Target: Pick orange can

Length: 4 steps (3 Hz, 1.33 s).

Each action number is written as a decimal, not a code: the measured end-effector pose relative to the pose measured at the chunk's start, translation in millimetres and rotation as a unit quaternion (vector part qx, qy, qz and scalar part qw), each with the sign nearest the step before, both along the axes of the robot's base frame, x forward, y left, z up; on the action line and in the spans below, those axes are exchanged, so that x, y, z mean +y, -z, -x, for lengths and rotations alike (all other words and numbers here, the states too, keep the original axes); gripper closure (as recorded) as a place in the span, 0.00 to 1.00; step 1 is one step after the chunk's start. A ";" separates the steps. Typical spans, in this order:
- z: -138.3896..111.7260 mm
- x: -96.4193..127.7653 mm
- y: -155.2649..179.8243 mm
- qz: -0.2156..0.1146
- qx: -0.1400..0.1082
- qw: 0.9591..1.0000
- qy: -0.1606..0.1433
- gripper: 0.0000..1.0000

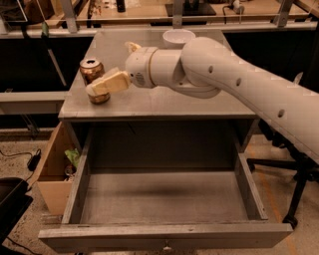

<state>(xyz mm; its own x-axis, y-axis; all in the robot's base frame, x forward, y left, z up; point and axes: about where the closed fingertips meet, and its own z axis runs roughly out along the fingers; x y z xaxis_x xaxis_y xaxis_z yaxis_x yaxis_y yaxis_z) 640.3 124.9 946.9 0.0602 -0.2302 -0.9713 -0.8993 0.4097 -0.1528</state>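
A grey metal desk [164, 104] is seen from the front, with its wide, shallow grey drawer [164, 199] pulled fully open below the front edge. A thick white robot arm [239, 79] is stretched in from the right edge, across the middle of the desk top toward the left edge. A terrazzo floor is seen around the desk, and a long wooden workbench [149, 12] is set behind the back edge. An open brown cardboard box [50, 164] is placed on the floor just beside the left edge, with something green inside it. A black wheeled chair base [299, 199] is seen past the right edge. A small white round bowl [178, 37] is set at the back edge, behind the arm. The small copper-orange metal drink can [91, 69] is stood upright near the left edge, toward the front left corner. The cream-coloured claw [102, 85] is held across the front of the can, so that the can's middle is covered and only its silver top and its base are shown. The claw is open, not closed on the can.
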 end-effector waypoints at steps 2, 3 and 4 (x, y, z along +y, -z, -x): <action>-27.2 64.6 43.2 -0.034 0.032 0.999 -0.023 0.17; -26.1 64.6 43.1 -0.033 0.032 0.999 -0.024 0.40; -25.0 67.4 43.2 -0.033 0.033 0.999 -0.026 0.63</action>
<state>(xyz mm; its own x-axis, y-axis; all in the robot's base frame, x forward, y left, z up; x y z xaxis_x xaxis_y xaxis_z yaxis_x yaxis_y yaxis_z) 665.3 192.4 903.7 0.0064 -0.1637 -0.9865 -0.9269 0.3693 -0.0673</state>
